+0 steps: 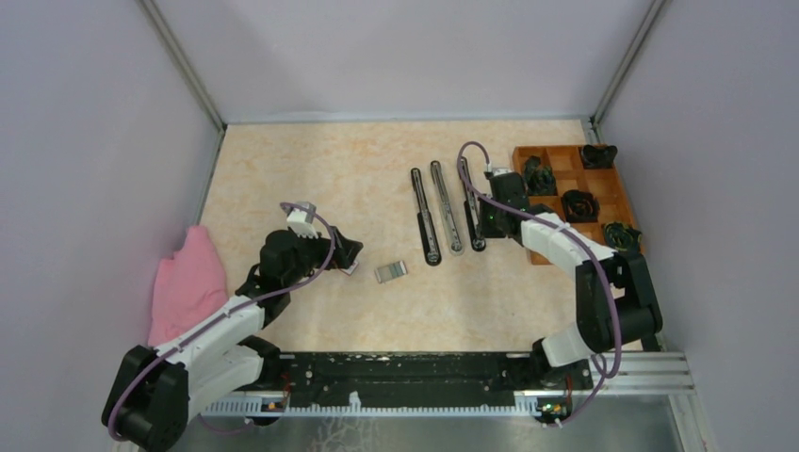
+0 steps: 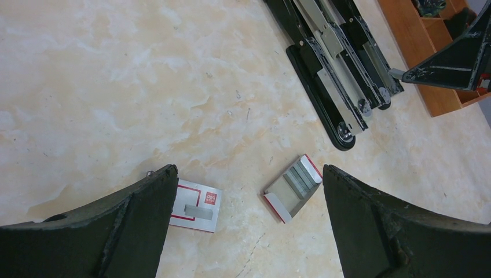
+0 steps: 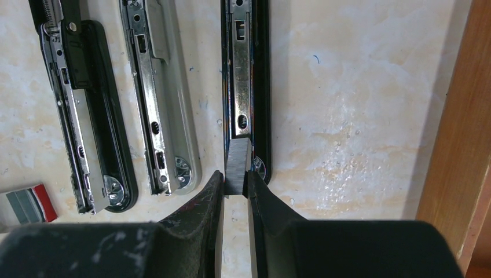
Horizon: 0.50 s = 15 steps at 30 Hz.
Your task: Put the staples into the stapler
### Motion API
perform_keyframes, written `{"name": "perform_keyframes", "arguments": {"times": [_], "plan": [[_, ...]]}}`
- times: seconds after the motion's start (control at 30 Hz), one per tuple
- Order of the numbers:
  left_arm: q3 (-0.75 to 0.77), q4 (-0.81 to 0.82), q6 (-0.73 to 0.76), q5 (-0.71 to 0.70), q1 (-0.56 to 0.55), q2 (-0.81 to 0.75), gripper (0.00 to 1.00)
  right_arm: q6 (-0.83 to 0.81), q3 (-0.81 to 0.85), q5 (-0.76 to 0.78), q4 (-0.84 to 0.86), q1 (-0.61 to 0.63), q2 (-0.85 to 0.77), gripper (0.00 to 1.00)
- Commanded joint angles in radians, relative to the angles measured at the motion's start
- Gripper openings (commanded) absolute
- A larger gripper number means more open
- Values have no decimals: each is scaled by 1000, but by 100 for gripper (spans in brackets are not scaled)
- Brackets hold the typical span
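My right gripper (image 3: pixel 234 179) is shut on a short ridged grey block of staples (image 3: pixel 237 164). It holds the block at the near end of the open black stapler (image 3: pixel 246 87), over its metal channel. In the top view this gripper (image 1: pixel 482 223) is at the rightmost stapler (image 1: pixel 471 212). My left gripper (image 2: pixel 249 171) is open and empty, hovering over the red-and-white staple box tray (image 2: pixel 292 188), which holds more staples, and the box lid (image 2: pixel 195 205). In the top view the left gripper (image 1: pixel 349 254) is left of the tray (image 1: pixel 392 271).
A grey stapler (image 3: pixel 159 98) and another black stapler (image 3: pixel 87 110) lie open, parallel and to the left of the rightmost one. A wooden compartment tray (image 1: pixel 556 149) with black items stands at the right. A pink cloth (image 1: pixel 188 282) lies at the left edge.
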Motion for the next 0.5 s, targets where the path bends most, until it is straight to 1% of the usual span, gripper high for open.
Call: {"name": "perform_keyframes", "arguments": {"times": [0.0, 0.37, 0.47], "plan": [[0, 36, 16, 21, -4, 4, 99, -8, 48, -20, 52, -15, 22, 0], [1, 40, 14, 26, -4, 11, 99, 8, 66, -27, 65, -29, 70, 0], [2, 41, 13, 29, -4, 13, 99, 12, 79, -27, 63, -31, 81, 2]]}}
